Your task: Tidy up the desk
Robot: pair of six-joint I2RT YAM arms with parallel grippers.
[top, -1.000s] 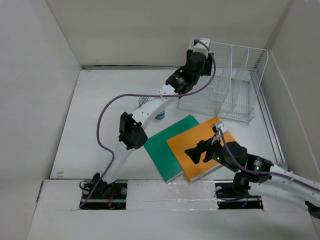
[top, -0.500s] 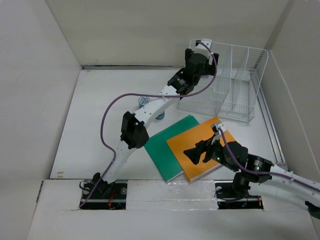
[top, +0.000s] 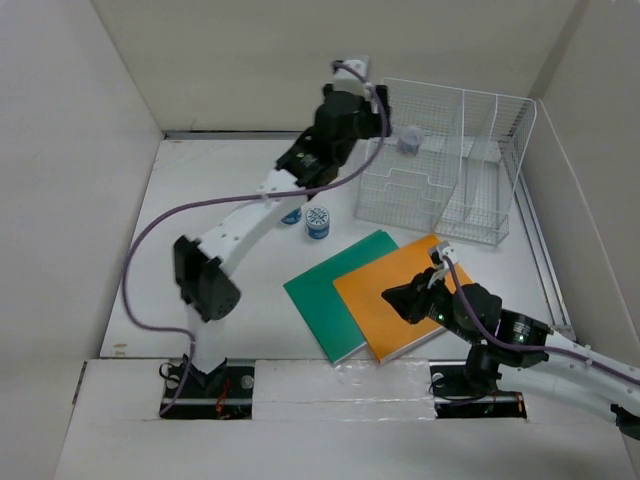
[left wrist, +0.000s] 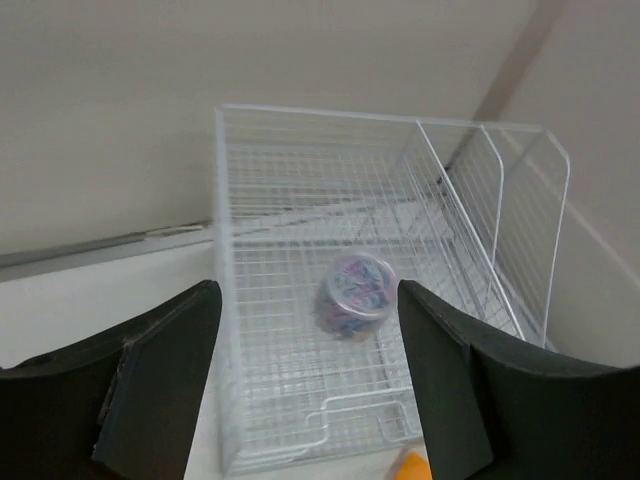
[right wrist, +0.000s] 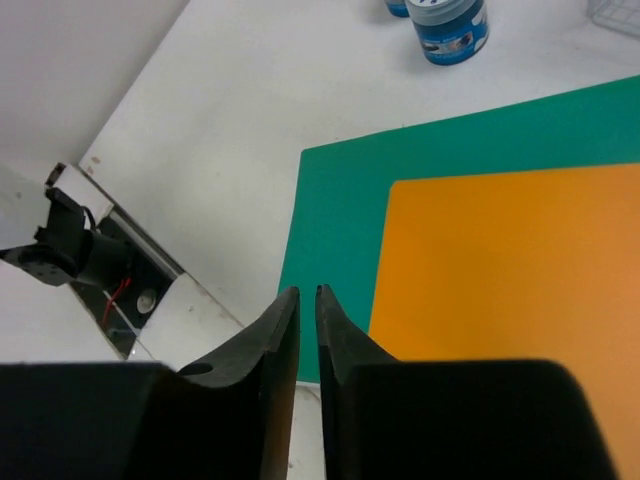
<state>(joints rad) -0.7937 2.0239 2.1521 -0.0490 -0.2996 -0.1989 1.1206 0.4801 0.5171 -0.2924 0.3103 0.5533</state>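
1. Item nearest the lower edge of the top view: right end effector (top: 397, 298), lower right, well above the orange notebook. Its fingers (right wrist: 283, 335) are drawn together with only a thin slit between them, and they hold nothing.
2. Orange notebook (top: 365, 300): lies flat, lower centre-right, on top of the green notebook and covering that one's right part.
3. Green notebook (top: 318, 300): lies flat on the surface, showing to the left of and above the orange one.
4. Blue-labelled jar (top: 317, 222): upright at the centre of the top view, just beyond the green notebook's upper edge and apart from it. A second jar (top: 292, 215) stands just beside it to the left, partly hidden by the left arm.
5. Surface (top: 200, 230): matte white desk top filling the middle of the top view between pale wall panels. It carries the notebooks, the jars and the rack.
6. Left end effector (left wrist: 307, 292): upper centre of the top view, raised and facing the rack. Its fingers are spread wide apart with nothing between them.
7. Wire rack (top: 470, 205): white mesh, upper right, standing on the surface near the far right corner.
8. Clear round tub (top: 410, 140): inside the rack's left-hand section, seen through the mesh. Its contents are mixed in colour and too small to identify.
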